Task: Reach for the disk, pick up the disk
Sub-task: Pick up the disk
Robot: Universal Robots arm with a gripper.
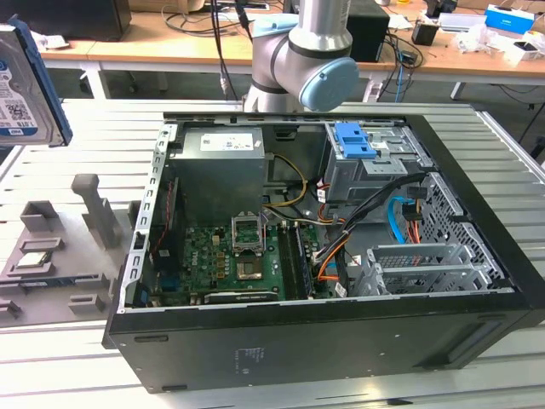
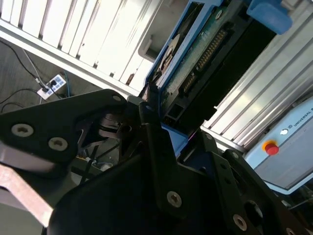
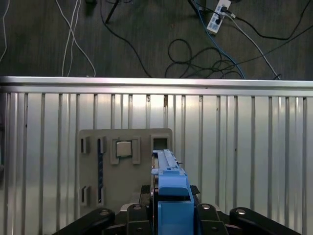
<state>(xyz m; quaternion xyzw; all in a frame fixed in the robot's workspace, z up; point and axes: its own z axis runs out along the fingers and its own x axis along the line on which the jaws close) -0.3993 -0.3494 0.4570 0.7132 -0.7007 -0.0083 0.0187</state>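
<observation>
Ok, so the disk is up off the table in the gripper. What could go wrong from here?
1. The gripper grips the disk by one end, on edge above the table. A slip would likely drop it onto the grey holder below.
2. The chip sits in that holder, right beside the slot under the disk, so a fall or a low swing could strike it.

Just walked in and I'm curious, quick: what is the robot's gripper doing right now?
Gripper: fingers closed on the disk, holding it up in the air.
</observation>
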